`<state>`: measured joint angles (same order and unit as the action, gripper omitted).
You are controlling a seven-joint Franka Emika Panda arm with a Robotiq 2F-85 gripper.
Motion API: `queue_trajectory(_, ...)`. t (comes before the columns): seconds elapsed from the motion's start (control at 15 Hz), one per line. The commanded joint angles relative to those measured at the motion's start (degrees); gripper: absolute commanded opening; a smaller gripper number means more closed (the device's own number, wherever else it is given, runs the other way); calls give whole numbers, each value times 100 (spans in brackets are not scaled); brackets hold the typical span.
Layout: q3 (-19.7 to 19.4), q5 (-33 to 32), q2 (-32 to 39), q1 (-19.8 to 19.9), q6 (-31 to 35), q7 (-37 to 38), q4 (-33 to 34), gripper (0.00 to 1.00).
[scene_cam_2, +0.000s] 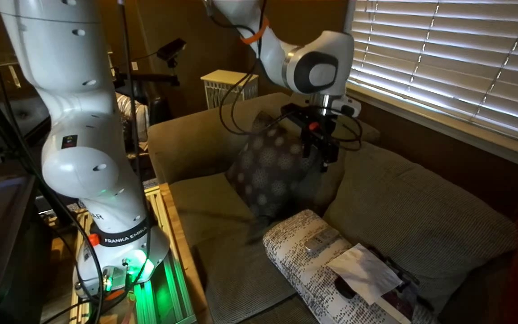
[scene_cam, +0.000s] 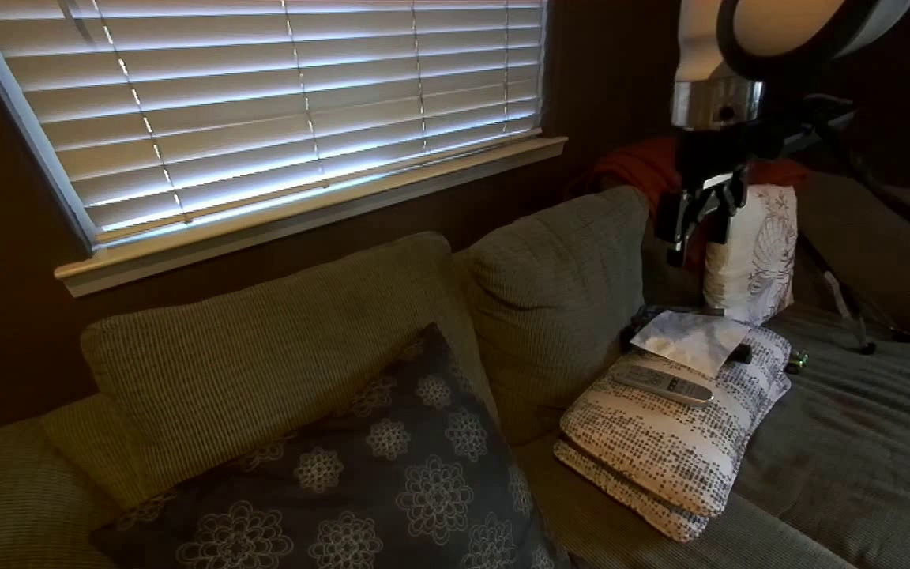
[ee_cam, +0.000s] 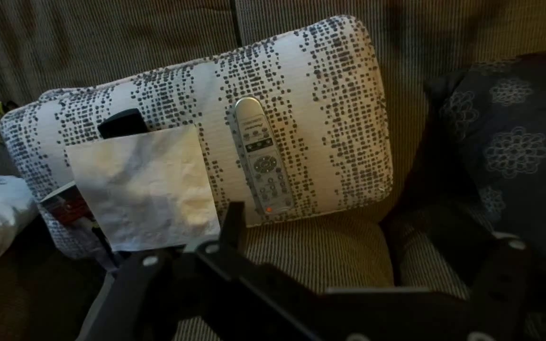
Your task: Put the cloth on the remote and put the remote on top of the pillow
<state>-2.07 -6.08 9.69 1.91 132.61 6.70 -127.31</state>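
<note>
A silver-grey remote lies on the white pillow with dark dots, in both exterior views (remote (scene_cam: 664,386), (scene_cam_2: 322,240); pillow (scene_cam: 652,450), (scene_cam_2: 286,238)). In the wrist view the remote (ee_cam: 264,161) lies lengthwise across the pillow (ee_cam: 353,104). A white square cloth (scene_cam: 692,340) lies flat beside the remote, over dark objects on the pillow's other end; it also shows in an exterior view (scene_cam_2: 365,272) and the wrist view (ee_cam: 145,189). My gripper (scene_cam: 696,237) hangs well above the pillow, open and empty; it also shows in an exterior view (scene_cam_2: 316,159) and the wrist view (ee_cam: 344,227).
A black object (ee_cam: 122,124) and a red-and-dark printed item (ee_cam: 67,206) stick out from under the cloth. Couch back cushions (scene_cam: 558,300) rise behind the pillow. A dark flowered pillow (scene_cam: 392,474) and a white pillow (scene_cam: 755,253) stand on the couch.
</note>
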Motion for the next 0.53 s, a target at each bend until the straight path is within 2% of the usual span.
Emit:
queue_trajectory(0.0,-137,-61,908,7,-3,110,675,100)
queue_trajectory(0.47,-519,-396,2272,61,605,-95,1590,100)
